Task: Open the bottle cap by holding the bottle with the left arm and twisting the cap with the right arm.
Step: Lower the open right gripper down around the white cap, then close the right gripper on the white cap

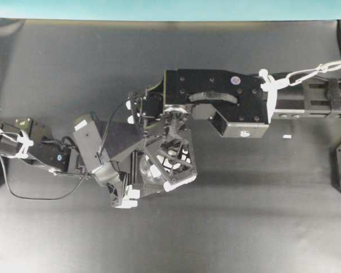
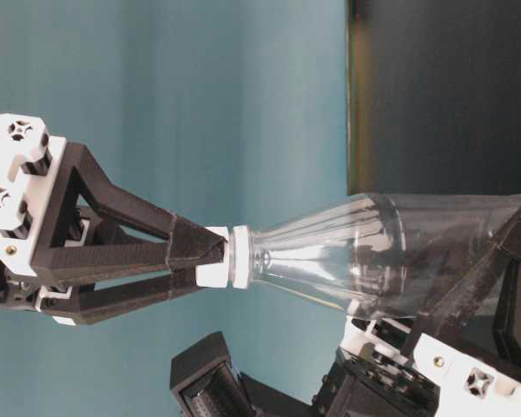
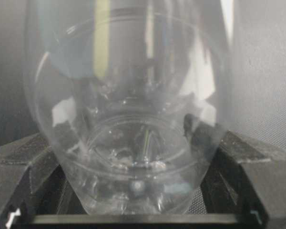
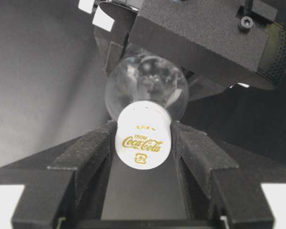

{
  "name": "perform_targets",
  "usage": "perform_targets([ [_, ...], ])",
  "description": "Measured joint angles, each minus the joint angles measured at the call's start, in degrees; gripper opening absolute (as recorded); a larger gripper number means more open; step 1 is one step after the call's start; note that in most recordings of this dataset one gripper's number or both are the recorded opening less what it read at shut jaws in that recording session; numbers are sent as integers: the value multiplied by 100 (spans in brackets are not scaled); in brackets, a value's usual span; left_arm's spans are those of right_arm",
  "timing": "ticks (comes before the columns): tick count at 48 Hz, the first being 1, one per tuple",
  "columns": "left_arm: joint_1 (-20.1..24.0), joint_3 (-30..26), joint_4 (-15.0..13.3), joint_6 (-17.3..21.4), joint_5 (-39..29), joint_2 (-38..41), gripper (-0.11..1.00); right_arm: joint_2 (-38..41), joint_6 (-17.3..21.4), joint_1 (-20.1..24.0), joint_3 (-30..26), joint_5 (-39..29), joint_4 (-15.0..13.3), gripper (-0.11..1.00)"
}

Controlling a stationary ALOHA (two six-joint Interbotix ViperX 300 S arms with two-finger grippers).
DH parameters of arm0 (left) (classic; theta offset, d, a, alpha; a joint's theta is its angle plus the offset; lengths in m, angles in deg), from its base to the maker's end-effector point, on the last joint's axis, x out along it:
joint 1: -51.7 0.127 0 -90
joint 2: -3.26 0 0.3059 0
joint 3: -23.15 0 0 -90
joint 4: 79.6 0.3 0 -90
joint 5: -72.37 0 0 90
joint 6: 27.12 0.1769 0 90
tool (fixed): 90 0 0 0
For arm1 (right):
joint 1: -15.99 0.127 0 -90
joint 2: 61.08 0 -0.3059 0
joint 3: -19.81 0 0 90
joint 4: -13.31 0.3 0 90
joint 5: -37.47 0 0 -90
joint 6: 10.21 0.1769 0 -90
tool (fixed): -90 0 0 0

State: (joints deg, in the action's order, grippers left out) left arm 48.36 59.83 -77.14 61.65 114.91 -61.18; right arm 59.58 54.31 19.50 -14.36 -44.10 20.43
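Dark matte tabletop (image 1: 227, 227) fills the overhead view, with a teal strip along its far edge. From the left comes the left arm (image 1: 57, 153), from the right the right arm (image 1: 216, 102) with its boxy housing; the two meet near the middle, where the bottle (image 1: 150, 170) shows only as a clear glint between the left gripper (image 1: 137, 185) and the lattice fingers of the right gripper (image 1: 173, 156). A small white tape mark (image 1: 286, 136) lies on the table under the right arm.

At table level the picture is turned on its side. The bottle (image 2: 365, 252) runs across the frame, its bottle cap (image 2: 221, 256) pinched between the tips of the right gripper (image 2: 210, 254), against a teal wall (image 2: 156, 104). The left gripper's fingers (image 2: 469, 295) clasp the wide body.

From the left wrist, the clear body (image 3: 128, 119) sits between both black fingers (image 3: 24, 167), which press on its sides.

From the right wrist, the white cap (image 4: 143, 141), printed with gold Coca-Cola lettering, is clamped between the two black fingers (image 4: 88, 152), both touching it; the body (image 4: 148, 86) lies beyond, under the left arm's housing (image 4: 200, 38).
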Motion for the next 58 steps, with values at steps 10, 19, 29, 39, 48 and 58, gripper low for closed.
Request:
perform_targets([
  [10, 9, 9, 0, 0, -44, -9, 81, -35, 114, 0, 53, 35, -9, 67],
  [19, 0, 9, 0, 0, -62, -9, 81, -176, 378, 44, 141, 255, -114, 81],
  [29, 0, 0, 0, 0, -70, -9, 81, -325, 1600, 193, 9, 167, -334, 80],
  [39, 0, 9, -9, 0, -123, -18, 81, -237, 4570, 246, -932, -387, -483, 80],
  [48, 0, 9, 0, -123, -185, -26, 81, 79, 6249, 246, -1494, -1134, -501, 80],
  [58, 0, 9, 0, -141, -193, -26, 81, 316, 6653, 255, -1538, -1301, -501, 80],
])
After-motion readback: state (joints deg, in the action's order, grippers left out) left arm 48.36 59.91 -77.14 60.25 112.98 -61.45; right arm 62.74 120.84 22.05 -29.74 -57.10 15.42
